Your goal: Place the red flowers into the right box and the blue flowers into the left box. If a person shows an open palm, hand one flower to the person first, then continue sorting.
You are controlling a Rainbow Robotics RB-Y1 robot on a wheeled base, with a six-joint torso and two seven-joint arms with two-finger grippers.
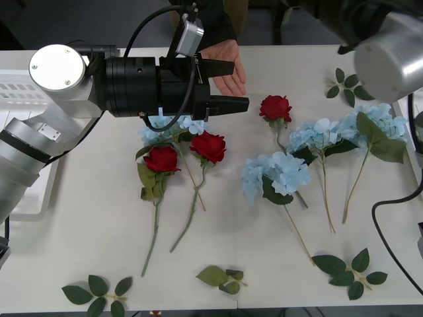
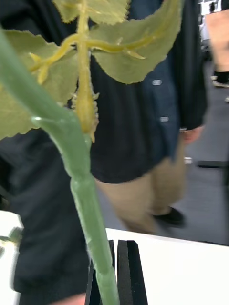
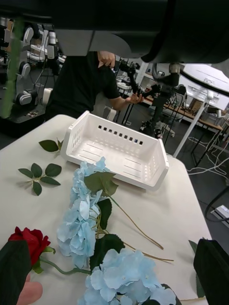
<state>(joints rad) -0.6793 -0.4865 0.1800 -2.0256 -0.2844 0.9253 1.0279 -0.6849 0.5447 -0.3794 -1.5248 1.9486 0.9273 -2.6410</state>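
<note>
Three red flowers lie on the table: two roses (image 1: 162,158) (image 1: 209,146) side by side and a third (image 1: 275,107) farther back. Blue flowers (image 1: 277,173) (image 1: 370,122) lie to their right, and one (image 1: 168,125) lies under my left arm. My left gripper (image 1: 239,84) hangs open above the table, just in front of a person's open palm (image 1: 225,51). The left box (image 1: 16,92) stands at the far left. The right box (image 3: 143,162) sits to the right of the hydrangeas (image 3: 81,214). My right gripper (image 2: 113,281) is raised and shut on a green leafy stem (image 2: 86,200); its head is out of view.
Loose leaf sprigs lie near the front edge (image 1: 98,290) (image 1: 223,277) (image 1: 350,267) and at the back right (image 1: 345,86). A person in a dark shirt and tan trousers (image 2: 143,190) stands behind the table. My right arm (image 1: 390,46) looms at the upper right.
</note>
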